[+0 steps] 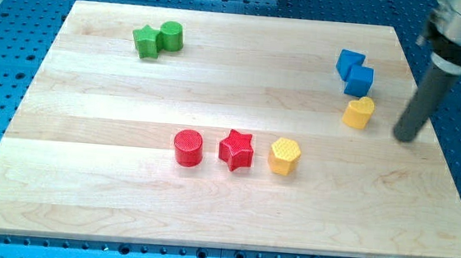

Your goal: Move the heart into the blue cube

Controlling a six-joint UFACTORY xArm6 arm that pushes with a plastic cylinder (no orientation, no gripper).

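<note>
A yellow heart block (pixel 359 112) lies at the view's right, just below a blue cube (pixel 359 80) and touching or almost touching it. A second blue block (pixel 349 63) adjoins the cube at its upper left. My tip (pixel 407 137) rests on the board to the right of the yellow heart, a little lower than it, with a clear gap between them.
A green star (pixel 147 42) and a green cylinder (pixel 171 35) sit together at the view's top left. A red cylinder (pixel 188 148), a red star (pixel 236 149) and a yellow hexagon (pixel 284 156) stand in a row at the middle. The wooden board's right edge (pixel 450 163) is near my tip.
</note>
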